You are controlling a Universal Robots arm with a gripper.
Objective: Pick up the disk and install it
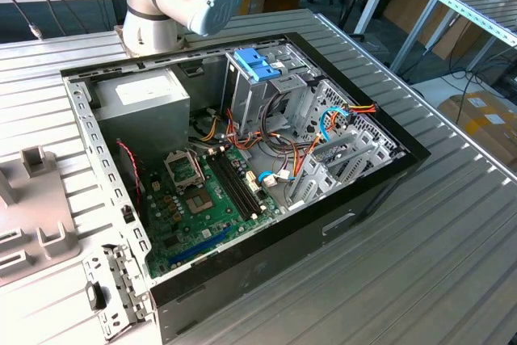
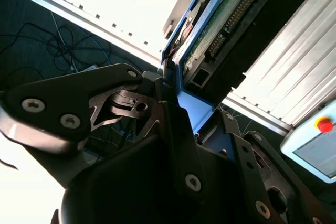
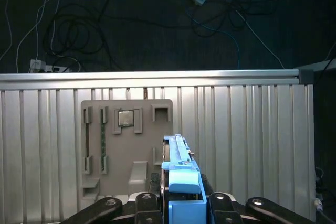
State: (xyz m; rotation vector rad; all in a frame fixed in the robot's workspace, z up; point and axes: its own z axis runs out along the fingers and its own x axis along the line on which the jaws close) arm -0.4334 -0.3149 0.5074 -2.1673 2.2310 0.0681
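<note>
Evidently the pick-up is done: the gripper pinches the hard drive by its blue rails, and installing likely demands alignment with the drive cage.

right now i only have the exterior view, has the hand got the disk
Observer: Yes. In both wrist views the hand is shut on the disk.
Operator: which face of it can you see
Observer: In the second wrist view its green circuit board faces the camera, with a row of connector pins showing.
Operator: and what's beyond it
Observer: In the first wrist view the grey parts tray lies past the disk on the ribbed table, with a processor chip seated in it.
</note>
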